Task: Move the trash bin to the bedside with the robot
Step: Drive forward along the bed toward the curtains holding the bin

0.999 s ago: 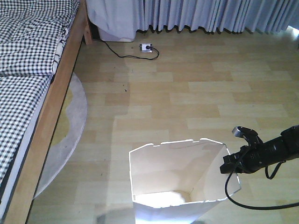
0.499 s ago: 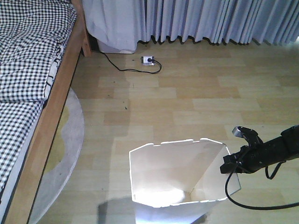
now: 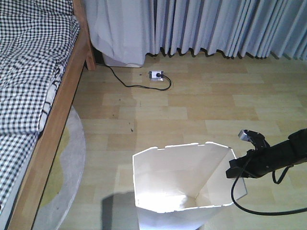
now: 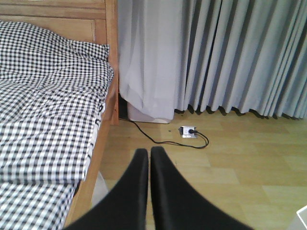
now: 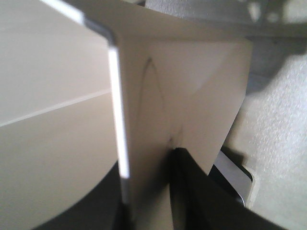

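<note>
The white trash bin [image 3: 163, 179] stands at the bottom middle of the front view, its faceted rim open to me and its cream inside lit. My right gripper [image 3: 236, 170] is shut on the bin's right wall; in the right wrist view the thin wall [image 5: 144, 120] runs between the black fingers of that gripper [image 5: 148, 162]. The wooden bed frame [image 3: 57, 129] with checked bedding [image 3: 29, 72] runs along the left. In the left wrist view my left gripper [image 4: 148, 151] is shut on nothing, pointing at the floor beside the bed frame [image 4: 111, 96].
A white power strip [image 3: 157, 75] with a black cable lies on the wood floor near the grey curtains [image 3: 216, 24]. A white box [image 3: 122, 60] sits under the curtain by the bed's corner. A grey round rug [image 3: 72, 163] pokes out from under the bed.
The floor, power strip and bed have slid down and nearer in the front view, so I have rolled forward. The bin and right gripper keep their place in the frame.
</note>
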{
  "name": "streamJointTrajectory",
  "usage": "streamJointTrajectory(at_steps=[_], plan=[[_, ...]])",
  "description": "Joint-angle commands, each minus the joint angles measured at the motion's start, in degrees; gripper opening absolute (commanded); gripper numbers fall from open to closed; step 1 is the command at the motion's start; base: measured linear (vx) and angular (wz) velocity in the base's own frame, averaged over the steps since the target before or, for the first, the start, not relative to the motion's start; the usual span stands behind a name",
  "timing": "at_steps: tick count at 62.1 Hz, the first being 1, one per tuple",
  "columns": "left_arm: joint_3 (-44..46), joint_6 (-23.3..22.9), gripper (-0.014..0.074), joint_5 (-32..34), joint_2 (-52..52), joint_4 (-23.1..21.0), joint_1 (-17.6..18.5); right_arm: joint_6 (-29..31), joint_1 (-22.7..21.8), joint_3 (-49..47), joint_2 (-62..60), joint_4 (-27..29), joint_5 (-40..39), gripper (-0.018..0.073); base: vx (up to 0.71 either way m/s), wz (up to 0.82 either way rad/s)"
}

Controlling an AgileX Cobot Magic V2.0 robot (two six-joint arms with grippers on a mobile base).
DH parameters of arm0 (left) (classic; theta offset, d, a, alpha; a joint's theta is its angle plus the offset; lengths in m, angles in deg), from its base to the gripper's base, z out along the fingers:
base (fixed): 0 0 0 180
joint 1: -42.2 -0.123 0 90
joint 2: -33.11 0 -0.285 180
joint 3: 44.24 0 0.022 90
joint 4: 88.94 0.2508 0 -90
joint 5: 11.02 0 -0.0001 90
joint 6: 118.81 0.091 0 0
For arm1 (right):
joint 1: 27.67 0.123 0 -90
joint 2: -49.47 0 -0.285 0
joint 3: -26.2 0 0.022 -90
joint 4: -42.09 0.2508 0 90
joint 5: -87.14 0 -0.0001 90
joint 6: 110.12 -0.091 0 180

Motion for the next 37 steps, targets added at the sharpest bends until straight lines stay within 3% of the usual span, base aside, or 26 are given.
streamJointTrajectory(at_steps=[1,37], plan=[[-1.07,-0.32,-0.0006,3.84,-0.81,-0.25,-0.01,0.13,-0.05,-0.34,-3.96,2.25,12.74,-0.0003,0.33,0.02],[-1.07,-0.32,-0.0006,3.84,-0.81,-0.25,-0.01,0.13,-0.05,-0.34,-3.96,2.25,12.74,-0.0003,0.33,-0.02]])
